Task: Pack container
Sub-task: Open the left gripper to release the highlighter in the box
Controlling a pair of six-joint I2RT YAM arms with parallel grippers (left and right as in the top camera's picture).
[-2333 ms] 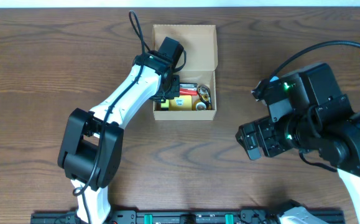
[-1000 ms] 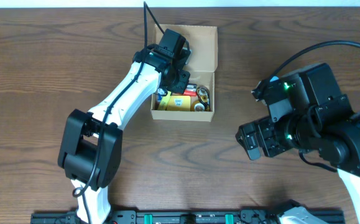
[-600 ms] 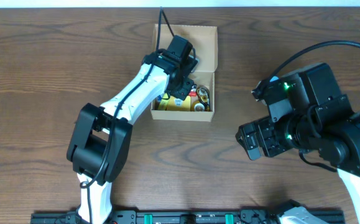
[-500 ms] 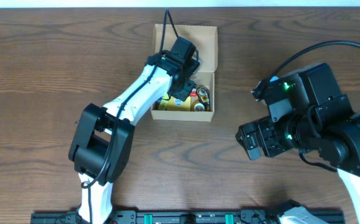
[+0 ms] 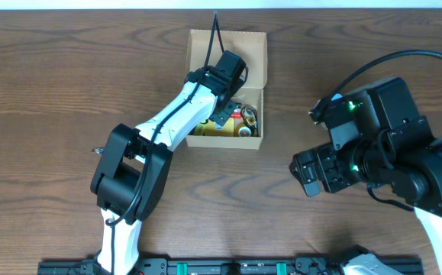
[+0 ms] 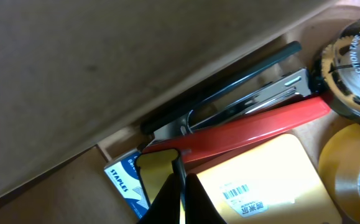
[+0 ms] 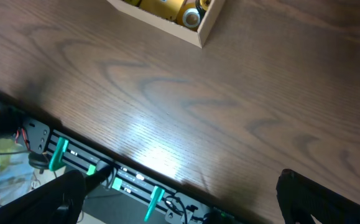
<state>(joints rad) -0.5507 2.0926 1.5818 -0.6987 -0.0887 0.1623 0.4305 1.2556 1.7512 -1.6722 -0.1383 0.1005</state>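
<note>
One left gripper (image 6: 181, 186) farther across container (image 5: 253, 57)

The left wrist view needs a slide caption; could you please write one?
Shut left gripper inside the cardboard box, above a red stapler, yellow pad and blue staples box.

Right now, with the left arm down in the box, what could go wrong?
The shut left fingers sit right over the red stapler and blue staples box; pulling out could drag or tip them. The left arm also hangs over the container by its open lid, which it might snag.
</note>
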